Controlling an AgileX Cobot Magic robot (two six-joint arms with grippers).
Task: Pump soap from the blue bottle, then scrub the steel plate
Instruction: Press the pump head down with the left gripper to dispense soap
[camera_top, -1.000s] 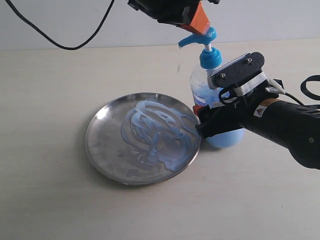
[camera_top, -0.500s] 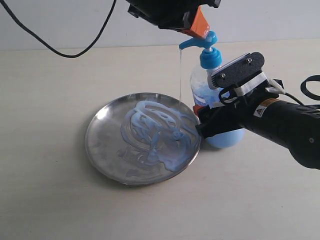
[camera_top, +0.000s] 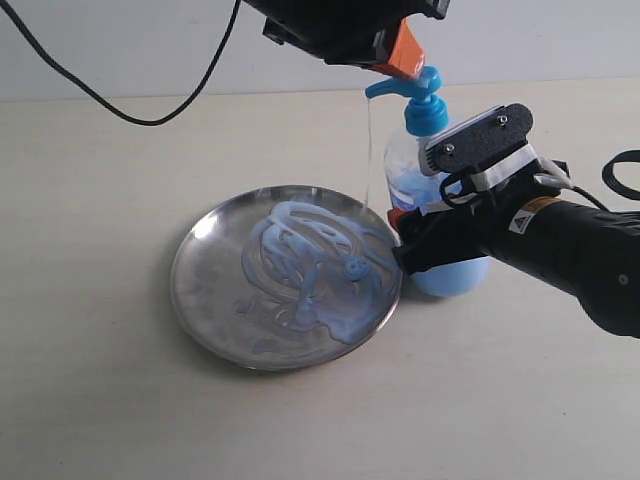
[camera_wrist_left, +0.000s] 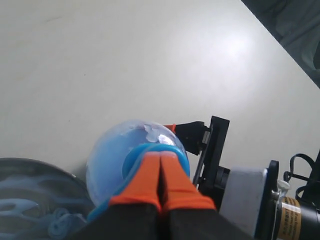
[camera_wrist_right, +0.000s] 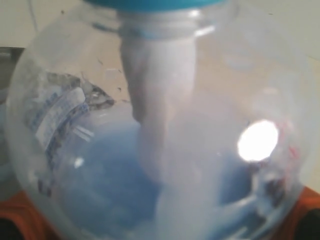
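The steel plate (camera_top: 200, 290) lies on the table, smeared with pale blue soap (camera_top: 310, 265). Just to its right stands the blue bottle (camera_top: 452, 276). My right gripper (camera_top: 415, 243) is shut around its body, which fills the right wrist view (camera_wrist_right: 165, 150), with an orange fingertip (camera_wrist_right: 17, 212) at either side. My left gripper (camera_top: 408, 55) is shut, and its orange fingertips (camera_wrist_left: 172, 175) press together on top of the blue pump head (camera_top: 422, 84) (camera_wrist_left: 132, 160). A thin thread of soap (camera_top: 368, 150) hangs from the spout over the plate's right rim.
A black cable (camera_top: 110, 100) loops across the back left of the table. The right arm's black body (camera_top: 560, 250) stretches in from the right edge. The plate's rim (camera_wrist_left: 45, 175) shows beside the bottle in the left wrist view.
The left gripper has pushed the pump head down towards the collar. A thin stream of soap has come from the spout and dropped a new blob onto the plate. The right gripper has not moved.
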